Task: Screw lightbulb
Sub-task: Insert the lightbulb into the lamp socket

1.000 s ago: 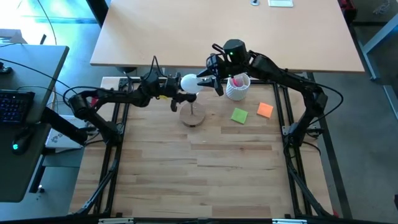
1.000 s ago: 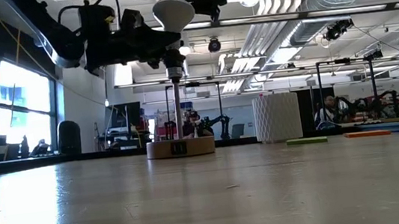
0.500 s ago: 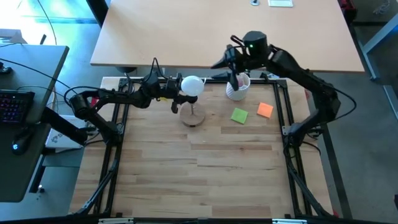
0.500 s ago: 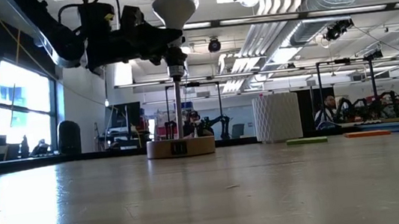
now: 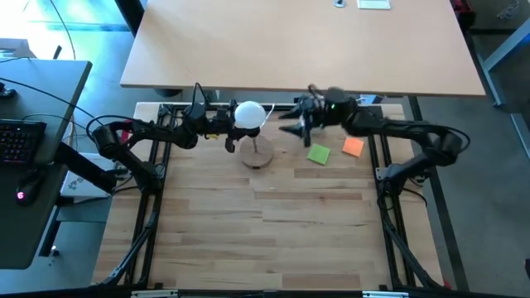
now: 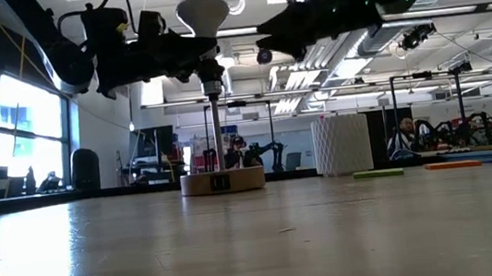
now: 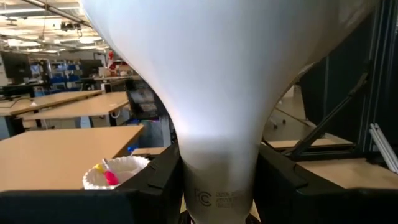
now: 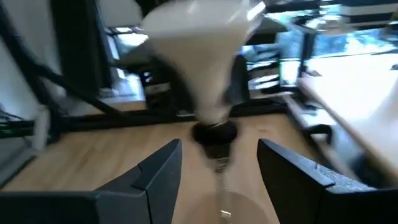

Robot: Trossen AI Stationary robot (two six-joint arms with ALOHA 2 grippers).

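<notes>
Two fingers gripping lightbulb neck

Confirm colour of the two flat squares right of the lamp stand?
One green square, one orange square; clearest in the high view.

The lightbulb is smooth frosted white; the table is pale matt planked wood.

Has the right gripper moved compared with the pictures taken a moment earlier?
Yes. In the high view the right gripper has dropped from beyond the white ribbed cup to just beside the green note, pointing at the lightbulb, open.
</notes>
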